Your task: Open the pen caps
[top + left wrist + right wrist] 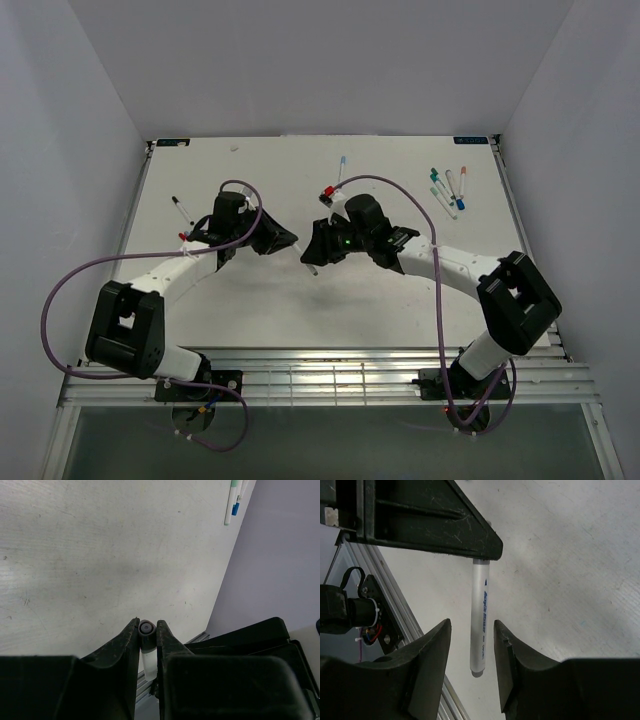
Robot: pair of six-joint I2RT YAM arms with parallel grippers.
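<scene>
Left arm reaches forward and inward over the middle of the white tabletop (300,310). The left gripper (147,625) is clamped narrow on a thin white-barrelled marker pen (481,620), whose rounded grey end shows between the fingers. Right arm bends inward over the tabletop's middle. The right gripper (471,627) stands parted, jaws either side of the barrel and not touching it. Loose pens (450,188) lie at the tabletop's far right.

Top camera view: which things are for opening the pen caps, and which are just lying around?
For the job: held pen, left gripper, right gripper, waiting pens.
Just lying around: purple cables, table.
</scene>
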